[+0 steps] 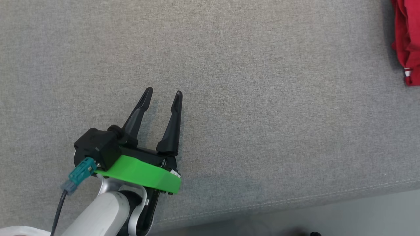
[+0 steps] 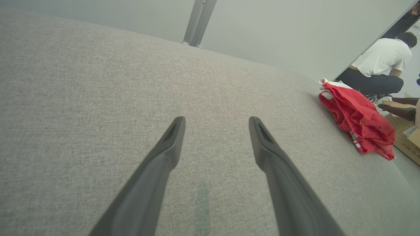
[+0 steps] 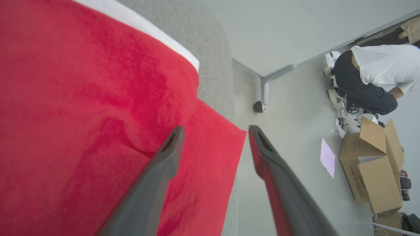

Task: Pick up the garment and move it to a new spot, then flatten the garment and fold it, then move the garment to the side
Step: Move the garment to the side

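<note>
One red garment point(image 3: 82, 114) lay bunched at the edge of the grey cushion point(image 1: 262, 98), one corner reaching past the rim directly beneath the right pincer point(image 3: 215, 129), whose fingers stood spread and gripped nothing. Well to the garment's left, the left pincer point(image 1: 164, 91) hovered, likewise spread and empty, over wide bare fabric. Beyond the rim lay open floor, one crouched person point(image 3: 377, 75) and cardboard boxes point(image 3: 370, 164)

Lab: cardboard boxes point(image 3: 370, 164), bare floor point(image 3: 295, 131)

Print on cardboard box point(image 3: 370, 177) too small; nothing legible.
</note>
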